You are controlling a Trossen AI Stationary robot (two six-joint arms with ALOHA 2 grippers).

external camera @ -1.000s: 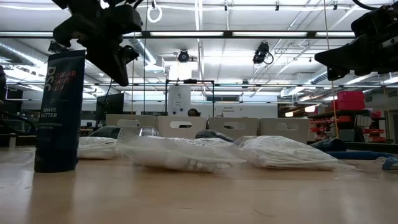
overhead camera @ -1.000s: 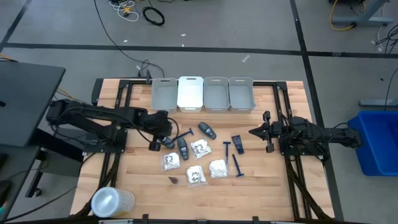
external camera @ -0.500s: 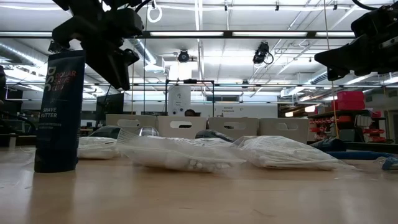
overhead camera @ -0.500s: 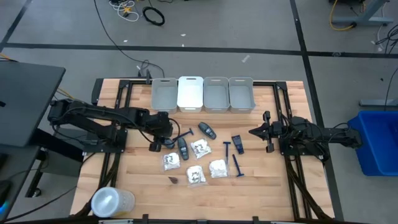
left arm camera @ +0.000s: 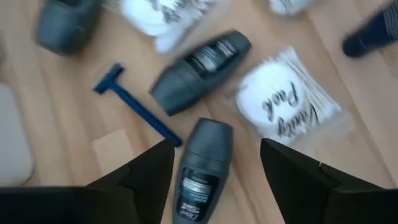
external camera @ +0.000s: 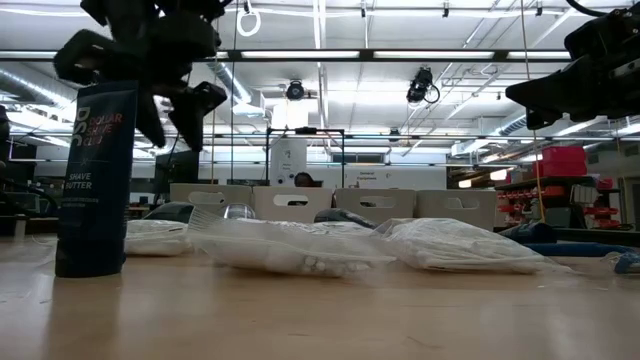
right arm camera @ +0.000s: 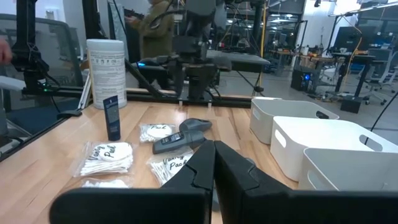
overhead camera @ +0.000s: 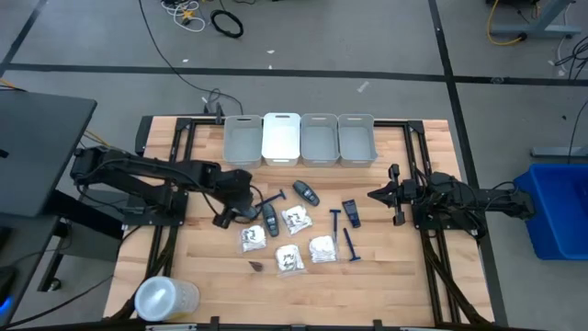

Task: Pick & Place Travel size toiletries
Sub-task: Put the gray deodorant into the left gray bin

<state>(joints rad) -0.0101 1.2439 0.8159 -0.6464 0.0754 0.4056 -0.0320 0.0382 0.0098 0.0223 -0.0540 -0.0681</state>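
L fingers (left arm camera: 149, 171) spread, dark oval case (left arm camera: 200, 169) between.

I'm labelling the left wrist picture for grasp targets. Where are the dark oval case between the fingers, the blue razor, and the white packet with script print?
dark oval case (left arm camera: 200, 167), left wrist view, middle of its body.
blue razor (left arm camera: 138, 112), left wrist view, on its handle.
white packet (left arm camera: 281, 103), left wrist view, on the printed front.

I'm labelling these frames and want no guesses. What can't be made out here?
- Inside of the bins: low view sees only their front walls.
- Print on the dark case between the left gripper fingers: blurred in the left wrist view.
- Small dark item on the table: too small in the high view.
- Right gripper: its own fingers hide the nearest table.
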